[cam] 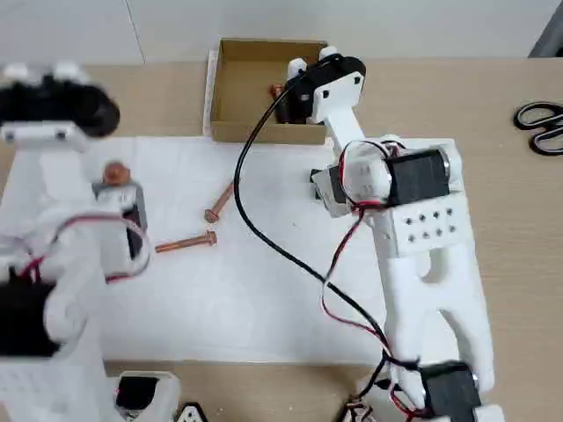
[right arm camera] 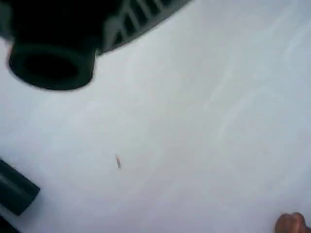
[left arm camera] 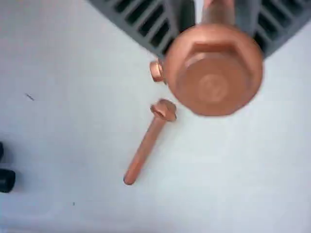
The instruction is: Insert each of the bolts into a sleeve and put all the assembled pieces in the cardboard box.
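My left gripper [cam: 120, 189] hangs over the left side of the white mat, shut on a copper bolt [cam: 114, 173]. In the left wrist view that bolt's head [left arm camera: 214, 73] faces the camera between grey ribbed jaws. Two loose bolts lie on the mat, one [cam: 220, 201] [left arm camera: 156, 71] nearer the box and one [cam: 186, 241] [left arm camera: 146, 145] below it. My right gripper [cam: 318, 186] is raised near the mat's upper middle, shut on a black sleeve [right arm camera: 51, 63]. The cardboard box [cam: 255, 132] stands at the back with a copper piece [cam: 275, 90] inside.
A second black sleeve [right arm camera: 14, 191] lies on the mat [cam: 264, 299], and a copper tip [right arm camera: 290, 223] shows at the right wrist view's corner. Dark sleeves [left arm camera: 5, 179] sit at the left wrist view's edge. Scissors [cam: 541, 123] lie at the far right on the wooden table.
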`<state>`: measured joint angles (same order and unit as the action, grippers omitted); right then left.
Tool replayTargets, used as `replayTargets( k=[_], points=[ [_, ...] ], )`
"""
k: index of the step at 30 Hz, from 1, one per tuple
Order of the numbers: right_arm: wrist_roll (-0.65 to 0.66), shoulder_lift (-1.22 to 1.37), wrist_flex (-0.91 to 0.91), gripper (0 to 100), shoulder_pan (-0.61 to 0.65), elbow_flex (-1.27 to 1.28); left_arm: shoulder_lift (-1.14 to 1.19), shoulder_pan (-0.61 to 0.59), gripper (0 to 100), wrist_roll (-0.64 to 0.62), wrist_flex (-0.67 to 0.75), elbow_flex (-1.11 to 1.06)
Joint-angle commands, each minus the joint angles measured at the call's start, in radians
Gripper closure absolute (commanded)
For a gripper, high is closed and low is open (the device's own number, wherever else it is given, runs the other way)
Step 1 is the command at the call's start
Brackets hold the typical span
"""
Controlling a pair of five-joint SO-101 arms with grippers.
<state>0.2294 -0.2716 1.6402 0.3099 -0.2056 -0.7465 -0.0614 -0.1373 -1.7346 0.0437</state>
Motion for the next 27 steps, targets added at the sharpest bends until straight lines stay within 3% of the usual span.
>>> replayTargets(
  k=[1, 6, 11, 18, 27],
  points=[
    [0.008, -0.142, 0.013, 99.5, 0.005, -0.009, -0.132, 0.008, 99, -0.028, 0.018, -0.087],
    [0.011, -0.343, 0.038, 99.5, 0.004, 0.02, -0.201, 0.008, 99, -0.038, 0.175, -0.245],
    [0.011, -0.524, 0.021, 99.5, 0.004, 0.23, -0.201, 0.035, 99, -0.186, 0.373, -0.372],
    [0.006, -0.786, -0.222, 99.5, -0.001, 0.58, -0.199, 0.215, 99, -0.201, 0.568, -0.512],
    [-0.038, -1.127, -0.516, 99.5, 0.004, 1.008, -0.126, 0.281, 99, -0.258, 0.641, -0.536]
  ],
)
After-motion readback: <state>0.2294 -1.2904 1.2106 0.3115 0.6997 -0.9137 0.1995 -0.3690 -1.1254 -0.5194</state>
